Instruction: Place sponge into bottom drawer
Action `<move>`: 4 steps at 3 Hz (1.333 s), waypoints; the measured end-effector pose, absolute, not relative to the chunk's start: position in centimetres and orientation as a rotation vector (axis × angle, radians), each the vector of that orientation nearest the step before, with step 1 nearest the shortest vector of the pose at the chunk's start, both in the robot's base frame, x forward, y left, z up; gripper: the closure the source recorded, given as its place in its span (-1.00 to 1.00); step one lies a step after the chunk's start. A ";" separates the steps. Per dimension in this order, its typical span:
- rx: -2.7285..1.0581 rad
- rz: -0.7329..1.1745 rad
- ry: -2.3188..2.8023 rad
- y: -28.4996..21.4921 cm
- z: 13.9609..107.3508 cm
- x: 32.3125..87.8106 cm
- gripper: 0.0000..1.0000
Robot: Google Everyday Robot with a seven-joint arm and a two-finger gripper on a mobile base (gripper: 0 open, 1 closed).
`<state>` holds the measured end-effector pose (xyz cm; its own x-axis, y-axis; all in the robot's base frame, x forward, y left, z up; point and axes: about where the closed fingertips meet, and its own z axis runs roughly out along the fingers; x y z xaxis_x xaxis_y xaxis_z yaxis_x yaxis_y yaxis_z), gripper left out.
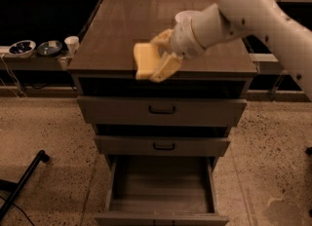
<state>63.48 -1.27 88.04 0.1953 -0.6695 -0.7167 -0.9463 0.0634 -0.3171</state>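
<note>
Soft pale yellow sponge block (144,60) pinched in the yellowish two-finger hand (157,58), at the brown wooden worktop (122,30) front edge, bottom drawer (161,183) open below.

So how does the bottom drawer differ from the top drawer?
The bottom drawer is pulled out, its plain wooden inside showing; the top drawer looks shut. The bottom drawer looks deeper than the top drawer, whose front shows a dark handle. Both are grey-brown wood. The gripper holds the sponge over the front edge of the cabinet top.
</note>
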 end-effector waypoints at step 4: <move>-1.789 0.421 1.723 -10.5 65.9 53.9 1.00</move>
<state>53.92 -10.51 65.95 0.1017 -0.7829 -0.6138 -0.9777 0.0353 -0.2070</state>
